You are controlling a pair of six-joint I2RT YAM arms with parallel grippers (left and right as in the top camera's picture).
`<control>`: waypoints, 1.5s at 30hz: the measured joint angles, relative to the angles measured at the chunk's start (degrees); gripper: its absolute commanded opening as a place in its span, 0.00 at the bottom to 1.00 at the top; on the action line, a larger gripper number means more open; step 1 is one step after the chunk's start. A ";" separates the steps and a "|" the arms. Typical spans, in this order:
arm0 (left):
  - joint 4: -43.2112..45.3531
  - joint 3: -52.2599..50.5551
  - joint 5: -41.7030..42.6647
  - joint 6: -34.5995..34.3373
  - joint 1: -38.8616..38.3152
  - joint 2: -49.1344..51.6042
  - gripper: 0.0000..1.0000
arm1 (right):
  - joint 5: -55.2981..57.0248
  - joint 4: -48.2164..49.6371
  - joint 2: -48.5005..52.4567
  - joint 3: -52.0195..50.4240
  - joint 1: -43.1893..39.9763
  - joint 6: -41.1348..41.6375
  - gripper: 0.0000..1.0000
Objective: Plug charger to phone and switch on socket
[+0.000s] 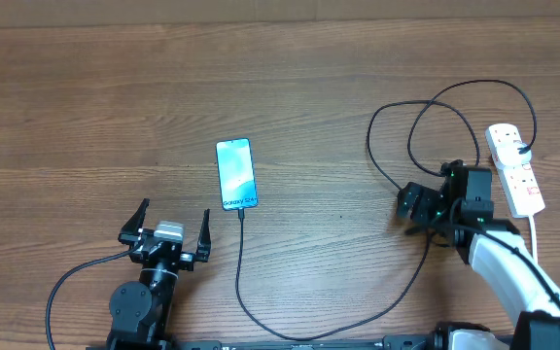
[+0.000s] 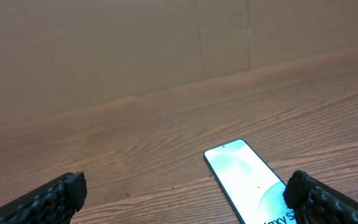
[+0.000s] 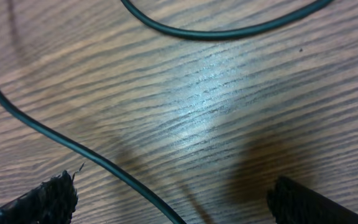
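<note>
Both grippers: left gripper (image 1: 175,211) and right gripper (image 3: 173,188) are gaping wide, empty.
Flat blue-lit phone (image 1: 236,174): lying ahead-right of left gripper.

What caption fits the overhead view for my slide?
Overhead: left gripper open near the lit phone, right gripper open over the charger loops near the socket.

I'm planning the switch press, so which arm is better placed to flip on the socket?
Right. The right arm's jaws stand open beside the socket, over the charger loops; the left arm's jaws sit near the phone, far across the table.
</note>
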 measured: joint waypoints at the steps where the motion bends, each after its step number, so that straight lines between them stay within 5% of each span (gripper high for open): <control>1: -0.02 0.00 0.00 0.00 0.02 0.00 1.00 | 0.00 0.87 -0.66 -0.66 0.00 0.00 1.00; 11: -0.02 0.00 0.00 0.00 0.00 0.00 1.00 | 0.00 5.55 -3.96 -4.81 0.00 0.09 1.00; 30: -0.02 0.00 0.00 0.00 0.02 0.00 1.00 | -1.68 30.08 -11.67 -22.01 0.00 0.26 1.00; 45: -0.02 0.00 0.00 0.00 0.00 0.00 1.00 | -1.68 32.35 -17.73 -28.11 0.00 0.22 1.00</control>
